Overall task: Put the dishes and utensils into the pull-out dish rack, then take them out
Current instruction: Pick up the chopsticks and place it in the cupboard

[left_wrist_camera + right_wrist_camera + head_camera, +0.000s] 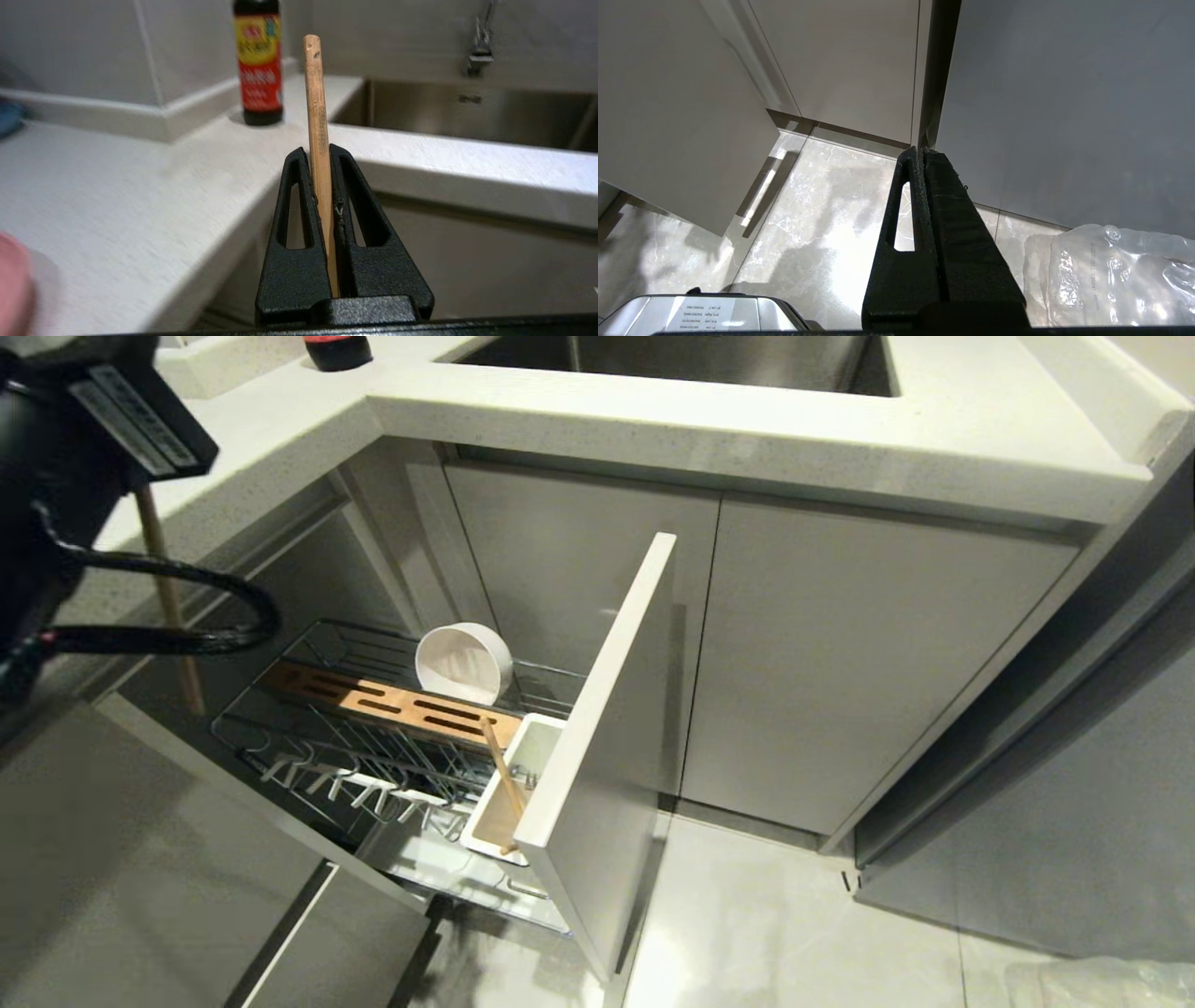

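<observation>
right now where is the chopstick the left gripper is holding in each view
Head view: the held chopstick hangs below the left arm at the far left, crossing the countertop edge.
Left wrist view: it stands at the centre, clamped in the left gripper, its tip pointing up beside the sauce bottle.
Right wrist view: not in it.
Shared landmark: the sauce bottle standing on the countertop by the sink, in the head and left wrist views.

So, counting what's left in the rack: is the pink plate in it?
No, the rack holds only the bowl and one chopstick in its cup.

Grey cabinets [840, 663], pale countertop [747, 420], glossy tiled floor [794, 933]
</observation>
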`<state>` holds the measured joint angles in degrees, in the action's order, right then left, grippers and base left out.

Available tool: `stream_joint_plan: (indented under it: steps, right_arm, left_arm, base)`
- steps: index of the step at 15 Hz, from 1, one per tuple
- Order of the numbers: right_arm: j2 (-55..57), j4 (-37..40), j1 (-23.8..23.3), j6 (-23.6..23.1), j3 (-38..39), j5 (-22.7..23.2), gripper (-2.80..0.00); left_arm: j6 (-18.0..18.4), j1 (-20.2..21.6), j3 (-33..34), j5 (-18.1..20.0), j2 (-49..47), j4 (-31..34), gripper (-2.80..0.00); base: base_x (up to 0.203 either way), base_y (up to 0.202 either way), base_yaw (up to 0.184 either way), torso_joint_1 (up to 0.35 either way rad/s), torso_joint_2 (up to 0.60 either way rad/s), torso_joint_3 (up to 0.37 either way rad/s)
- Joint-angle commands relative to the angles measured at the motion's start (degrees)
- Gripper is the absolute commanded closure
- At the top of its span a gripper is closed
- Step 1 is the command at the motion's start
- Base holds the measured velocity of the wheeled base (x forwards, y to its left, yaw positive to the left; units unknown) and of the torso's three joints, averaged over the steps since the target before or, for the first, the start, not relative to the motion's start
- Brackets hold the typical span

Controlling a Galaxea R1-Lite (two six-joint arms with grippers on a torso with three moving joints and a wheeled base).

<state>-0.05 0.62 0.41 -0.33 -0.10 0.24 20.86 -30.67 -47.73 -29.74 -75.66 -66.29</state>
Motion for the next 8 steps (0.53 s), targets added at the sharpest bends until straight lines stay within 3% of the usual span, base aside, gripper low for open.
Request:
stream_joint_plan:
  steps: [1, 3, 8]
  right_arm:
    - [-0.04, -0.01, 0.02, -0.02, 0.01, 0.02, 0.0]
    - [-0.04, -0.01, 0.02, -0.02, 0.01, 0.02, 0.0]
    - [-0.04, -0.01, 0.02, -0.02, 0.01, 0.02, 0.0]
  left_arm:
    - [0.2, -3.3, 2.13, -1.57, -4.53, -2.83, 0.0]
    - [0.23, -5.38, 3.1, -3.19, -8.3, -6.58, 0.0]
    - [-0.2, -5.46, 2.61, -3.76, -19.12, -12.88, 0.0]
  base:
    - [0.0, 0.0, 0.0, 0.0, 0.0, 0.0]
    - [0.0, 0.0, 0.0, 0.0, 0.0, 0.0]
    - [0.0, 0.0, 0.0, 0.0, 0.0, 0.0]
